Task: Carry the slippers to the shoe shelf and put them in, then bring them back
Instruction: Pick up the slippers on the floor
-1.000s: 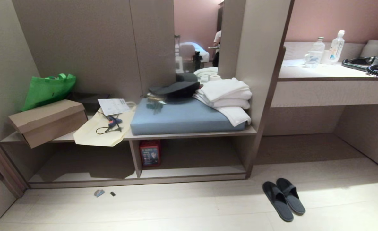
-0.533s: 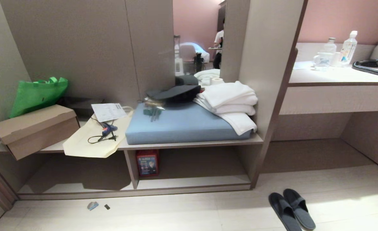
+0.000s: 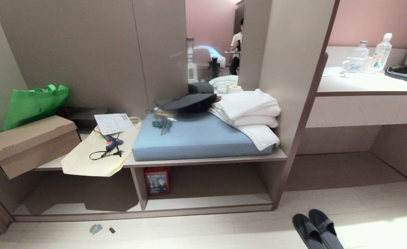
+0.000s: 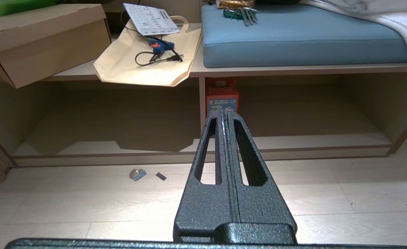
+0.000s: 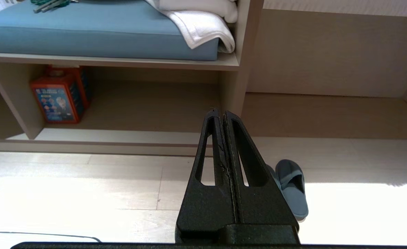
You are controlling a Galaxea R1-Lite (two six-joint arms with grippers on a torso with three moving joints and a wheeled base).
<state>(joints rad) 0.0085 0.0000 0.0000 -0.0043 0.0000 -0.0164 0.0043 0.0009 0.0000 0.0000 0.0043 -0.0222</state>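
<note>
Closer now, the robot faces the shoe shelf [image 3: 203, 207]; slippers [image 3: 317, 231] wait beside it, both grippers [image 4: 224, 114] [image 5: 220, 114] shut, empty.

We see a low taupe wood-laminate shoe shelf [image 3: 203, 162], matt; dark grey fabric-banded slippers [image 3: 316, 231] on pale, smooth wood-plank floor [image 3: 203, 235]; a blue cloth cushion [image 3: 196, 138]; white terry towels [image 3: 250, 110]; a brown cardboard box [image 3: 30, 145]; rough, textured black grippers [image 4: 224, 112] [image 5: 221, 113].
</note>
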